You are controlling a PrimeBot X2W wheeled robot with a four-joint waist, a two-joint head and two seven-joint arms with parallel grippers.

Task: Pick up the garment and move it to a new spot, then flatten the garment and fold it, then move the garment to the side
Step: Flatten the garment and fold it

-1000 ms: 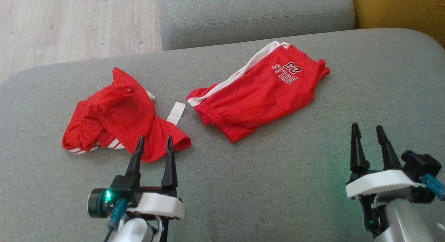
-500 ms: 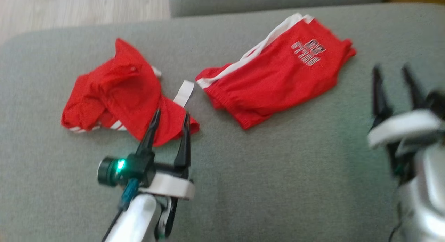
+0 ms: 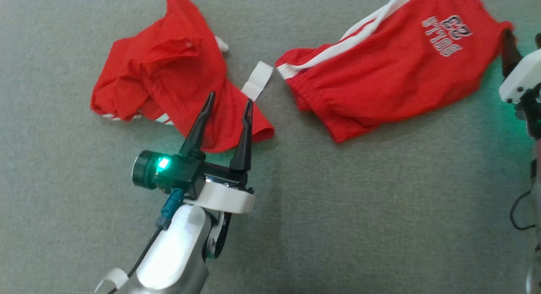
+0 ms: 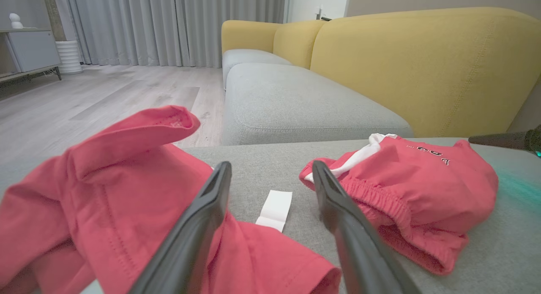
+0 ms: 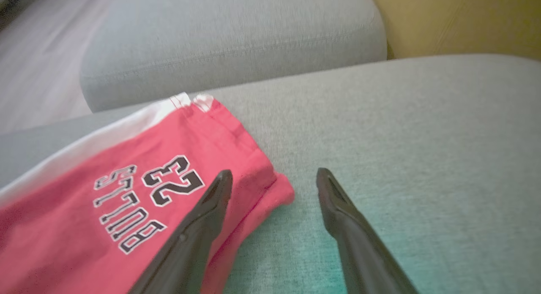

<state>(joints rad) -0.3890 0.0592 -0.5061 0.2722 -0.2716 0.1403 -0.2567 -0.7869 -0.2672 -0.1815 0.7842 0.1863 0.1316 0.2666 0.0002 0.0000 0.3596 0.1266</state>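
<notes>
Lying crumpled on grey seat cushion (image 3: 338, 226), left side: red garment (image 3: 165, 70), white stripes at hem. L gripper (image 3: 230, 97) over its near edge, fingers apart, nothing btwn them; contact w/ cloth can't be told. White strip (image 3: 258, 79) just beside garment, btwn it and red shorts (image 3: 393, 70) ("BULLS 23" print, white side band) to right. R gripper (image 5: 274, 172) at shorts' right-hand corner, fingers apart, empty: one over red cloth, other over bare cushion. Beyond: second grey cushion (image 4: 296, 104), yellow backrest (image 4: 422, 66), wood floor (image 4: 105, 87).
</notes>
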